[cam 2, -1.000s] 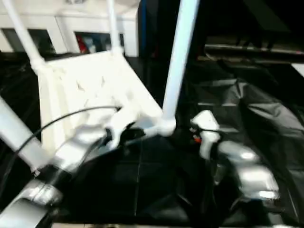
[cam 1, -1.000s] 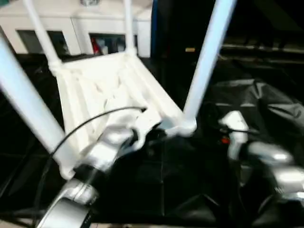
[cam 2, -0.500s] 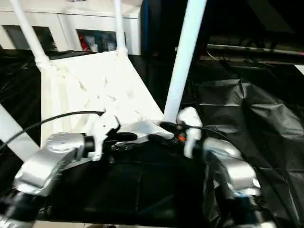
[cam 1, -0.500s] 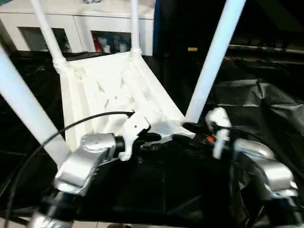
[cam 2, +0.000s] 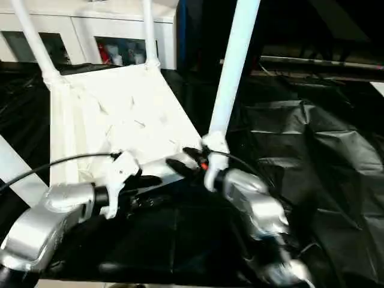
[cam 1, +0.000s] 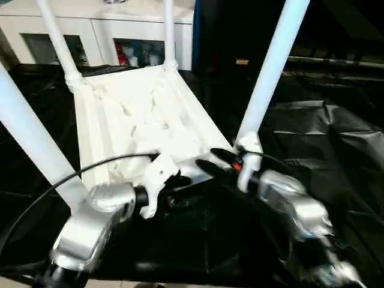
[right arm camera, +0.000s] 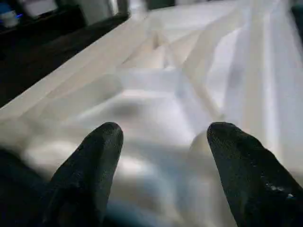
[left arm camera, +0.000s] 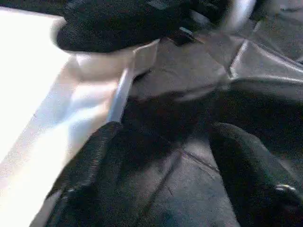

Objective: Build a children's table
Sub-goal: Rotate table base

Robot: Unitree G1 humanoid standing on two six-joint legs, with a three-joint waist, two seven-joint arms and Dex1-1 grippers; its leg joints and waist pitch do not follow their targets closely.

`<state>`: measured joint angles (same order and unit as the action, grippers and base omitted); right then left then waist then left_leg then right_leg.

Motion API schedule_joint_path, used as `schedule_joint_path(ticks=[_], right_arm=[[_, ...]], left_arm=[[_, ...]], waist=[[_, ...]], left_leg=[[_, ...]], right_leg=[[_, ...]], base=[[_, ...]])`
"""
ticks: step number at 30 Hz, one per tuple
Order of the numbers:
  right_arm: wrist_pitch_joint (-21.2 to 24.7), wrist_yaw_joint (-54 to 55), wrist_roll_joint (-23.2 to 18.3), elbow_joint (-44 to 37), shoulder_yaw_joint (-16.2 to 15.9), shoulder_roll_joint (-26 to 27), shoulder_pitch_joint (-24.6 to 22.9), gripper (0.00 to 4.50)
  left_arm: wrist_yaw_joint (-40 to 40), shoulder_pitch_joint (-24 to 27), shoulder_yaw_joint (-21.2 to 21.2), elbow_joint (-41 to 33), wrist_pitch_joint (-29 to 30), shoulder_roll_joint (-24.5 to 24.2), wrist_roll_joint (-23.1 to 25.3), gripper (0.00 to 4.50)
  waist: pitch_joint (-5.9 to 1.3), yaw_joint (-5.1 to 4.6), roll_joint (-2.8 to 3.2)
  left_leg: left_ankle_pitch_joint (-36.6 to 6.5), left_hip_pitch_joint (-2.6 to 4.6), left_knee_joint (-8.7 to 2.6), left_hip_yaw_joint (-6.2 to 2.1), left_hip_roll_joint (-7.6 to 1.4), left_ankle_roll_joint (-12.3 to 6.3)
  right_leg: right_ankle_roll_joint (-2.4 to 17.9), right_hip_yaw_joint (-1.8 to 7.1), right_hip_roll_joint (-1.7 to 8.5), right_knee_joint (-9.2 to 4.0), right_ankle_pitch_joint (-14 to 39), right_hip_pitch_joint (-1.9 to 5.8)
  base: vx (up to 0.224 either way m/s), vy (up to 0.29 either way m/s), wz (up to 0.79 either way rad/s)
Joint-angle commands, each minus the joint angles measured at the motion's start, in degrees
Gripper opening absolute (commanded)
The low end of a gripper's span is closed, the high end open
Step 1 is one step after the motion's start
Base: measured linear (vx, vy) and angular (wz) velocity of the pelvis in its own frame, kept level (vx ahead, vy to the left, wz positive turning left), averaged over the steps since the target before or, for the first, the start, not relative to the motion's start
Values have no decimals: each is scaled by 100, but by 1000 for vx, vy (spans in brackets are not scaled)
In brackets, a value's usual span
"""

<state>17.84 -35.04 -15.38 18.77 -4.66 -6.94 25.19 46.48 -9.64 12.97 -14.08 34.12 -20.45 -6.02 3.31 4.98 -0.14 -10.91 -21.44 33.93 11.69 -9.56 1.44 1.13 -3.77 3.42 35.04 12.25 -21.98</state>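
Upside-down children's table (cam 1: 141, 117) looks light, stiff, slick; grab the near rim. Left gripper (cam 1: 180, 180) and right gripper (cam 1: 216, 163) both spread, holding nothing.

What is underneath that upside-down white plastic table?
The upside-down white plastic table lies on a black crinkled cover spread over the work surface. The top hides whatever is directly beneath it; four white tube legs point up.

Children's table (cam 1: 141, 114) upside down on the work table (cam 1: 336, 138), legs up, cabinet (cam 1: 114, 27) behind. Left gripper (cam 1: 183, 183) and right gripper (cam 1: 217, 163) at its near edge, left beside right
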Motion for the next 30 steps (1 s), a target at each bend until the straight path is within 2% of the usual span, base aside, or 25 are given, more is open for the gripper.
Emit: schedule_joint_path(ticks=[1, 2, 5, 6, 9, 12, 13, 14, 17, 18, 19, 20, 22, 23, 25, 26, 27, 30], right_arm=[[-129, 251, 13, 96, 236, 8, 112, 320], [-229, 390, 22, 216, 338, 50, 204, 320], [-397, 656, 47, 485, 525, 69, 354, 320], [-480, 743, 70, 602, 573, 56, 406, 320], [-590, 855, 100, 797, 645, 26, 487, 320], [-735, 1045, 180, 1122, 752, -41, 629, 320], [-735, 1045, 180, 1122, 752, -41, 629, 320], [-792, 1151, 196, 1304, 830, -74, 721, 320], [-859, 1235, 234, 1499, 869, -120, 845, 320], [-883, 1236, 234, 1596, 885, -136, 908, 320], [-923, 1243, 260, 1681, 880, -155, 961, 320], [-948, 1237, 259, 1751, 886, -165, 1006, 320], [-966, 1235, 261, 1788, 889, -174, 1029, 320], [-1028, 1217, 273, 1956, 910, -197, 1136, 320], [-1087, 1215, 280, 2077, 926, -202, 1199, 320], [-1179, 1233, 304, 2274, 952, -225, 1301, 320], [-1201, 1237, 308, 2320, 958, -231, 1324, 320], [-1322, 1280, 341, 2513, 982, -276, 1401, 320]], left_arm=[[-189, 85, 17, -86, -248, 56, 106, 355], [-339, 260, -52, -148, -559, 131, 123, 366], [-338, 667, -123, -342, -820, 122, 4, 384], [-306, 825, -128, -424, -791, 80, -54, 388], [-238, 1143, -97, -576, -859, -54, -95, 419], [-112, 1611, -97, -905, -851, -194, -277, 441], [-112, 1611, -97, -905, -851, -194, -277, 441], [-69, 1847, -105, -1095, -878, -233, -386, 441], [22, 2054, -132, -1238, -929, -308, -494, 441], [65, 2140, -159, -1285, -976, -340, -556, 441], [96, 2214, -193, -1326, -1001, -370, -616, 441], [123, 2292, -225, -1373, -1048, -404, -676, 441], [136, 2342, -240, -1410, -1073, -427, -714, 441], [261, 2563, -368, -1503, -1223, -554, -816, 441], [304, 2657, -419, -1544, -1292, -620, -869, 441], [467, 2922, -593, -1618, -1398, -822, -990, 441], [515, 2993, -643, -1634, -1423, -881, -1022, 441], [776, 3339, -938, -1664, -1569, -1203, -1127, 441]], waist=[[-323, -29, 3], [-329, -27, 4], [-339, -18, -8], [-341, -23, -27], [-327, -27, -29], [-318, -40, -84], [-312, -39, -60], [-307, -46, -98], [-293, -57, -114], [-288, -58, -152], [-289, -54, -144], [-288, -65, -173], [-288, -70, -173], [-289, -74, -215], [-288, -84, -210], [-284, -100, -239], [-285, -94, -234], [-278, -140, -217]], left_leg=[[-895, 129, -438, -219, -447, 26], [-908, 123, -441, -228, -451, 44], [-844, 110, -436, -224, -441, 43], [-835, 114, -432, -214, -440, 35], [-903, 116, -432, -204, -426, 2], [-976, 131, -435, -196, -436, 10], [-989, 124, -441, -204, -440, 33], [-1023, 136, -438, -198, -441, 45], [-1138, 146, -442, -189, -432, 95], [-1165, 147, -450, -186, -434, 98], [-1197, 158, -446, -189, -431, 119], [-1174, 149, -449, -187, -434, 130], [-1167, 143, -453, -194, -432, 142], [-1170, 149, -448, -189, -433, 138], [-1198, 146, -453, -192, -430, 153], [-1227, 154, -452, -188, -432, 163], [-1237, 147, -446, -197, -431, 165], [-1329, 159, -454, -189, -428, 179]], right_leg=[[1053, 368, 547, -424, 961, 172], [1071, 369, 555, -413, 867, 179], [1068, 365, 554, -393, 716, 197], [1067, 363, 544, -390, 696, 192], [1049, 363, 531, -402, 831, 181], [1013, 369, 531, -408, 993, 164], [1017, 364, 536, -407, 1053, 161], [1016, 369, 536, -404, 1109, 153], [933, 371, 512, -418, 1248, 130], [895, 371, 508, -433, 1295, 133], [885, 374, 515, -429, 1334, 123], [863, 375, 507, -427, 1283, 133], [850, 373, 507, -412, 1238, 133], [851, 375, 505, -407, 1208, 130], [842, 372, 498, -408, 1229, 130], [853, 370, 489, -406, 1206, 123], [879, 370, 510, -394, 1216, 123], [878, 369, 471, -392, 1182, 105]], base=[[0, 0, 0], [0, 0, 0], [0, 0, 0], [0, 0, 0], [0, 0, 0], [0, 0, 0], [0, 0, 0], [0, 0, 0], [0, 0, 0], [0, 0, 0], [0, 0, 0], [0, 0, 0], [0, 0, 0], [0, 0, 0], [0, 0, 0], [0, 0, 0], [0, 0, 0], [0, 0, 0]])
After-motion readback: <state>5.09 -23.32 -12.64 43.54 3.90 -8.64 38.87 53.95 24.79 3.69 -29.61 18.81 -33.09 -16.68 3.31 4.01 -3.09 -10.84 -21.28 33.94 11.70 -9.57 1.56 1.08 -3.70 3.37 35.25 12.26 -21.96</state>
